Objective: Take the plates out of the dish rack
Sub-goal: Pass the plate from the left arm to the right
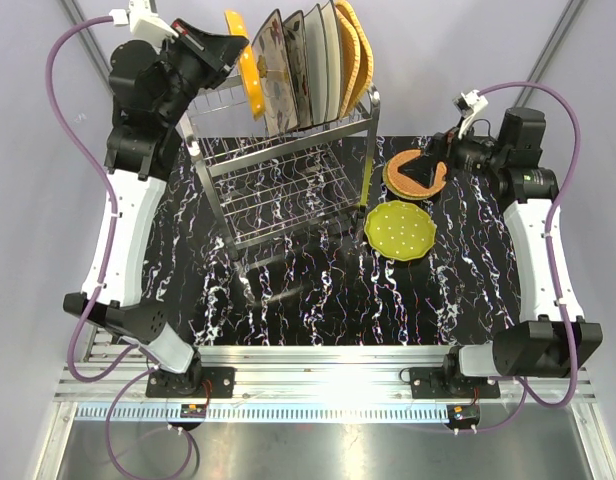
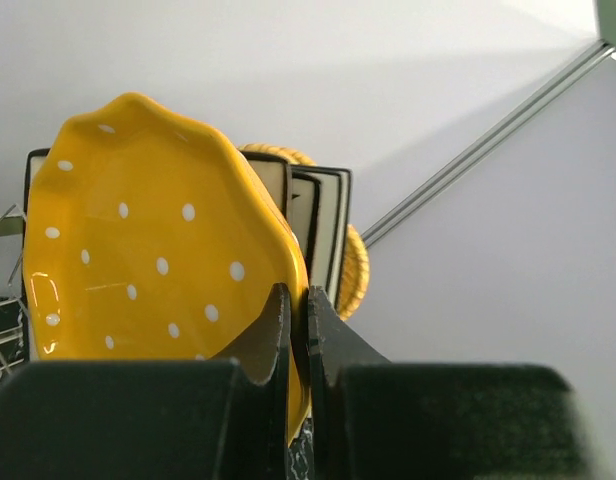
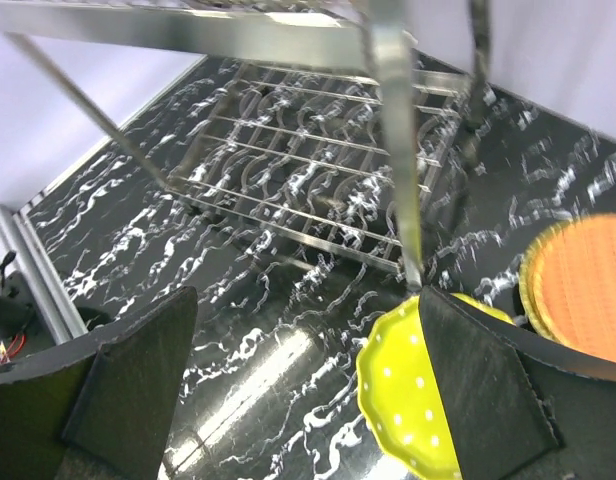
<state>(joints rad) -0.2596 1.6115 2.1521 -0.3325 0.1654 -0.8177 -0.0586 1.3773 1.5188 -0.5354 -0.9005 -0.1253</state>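
I find the left gripper (image 2: 296, 305) raised at the top left of the tall two-tier shiny steel wire dish rack (image 1: 288, 185), its two dark fingers (image 2: 271, 335) drawn together and clamped on the rim of the orange scalloped plate with white dots (image 2: 148, 250). This plate is held in the air on edge, just left of the row on the rack's upper tier. Directly behind it, also on edge, stand the square cream floral plate (image 1: 273, 70) and further square pale plates (image 1: 323, 55). The woven tan-orange plates (image 1: 356, 50) close the row at the right end. The lower tier of the rack shows only bare wire. The rack stands on the black, white-veined marbled table top (image 1: 288, 300), towards its far left. Two plates lie flat on the table to the right of the rack: the round woven tan-orange plate (image 1: 400, 180) farther back and the lime-green scalloped dotted plate (image 1: 400, 230) nearer, just beside each other. The right gripper (image 3: 308, 330) is over the woven plate in the overhead view, its fingers spread wide apart with nothing between them. It does not touch that plate. From the right wrist view, the lime-green plate sits partly behind the right-hand finger.
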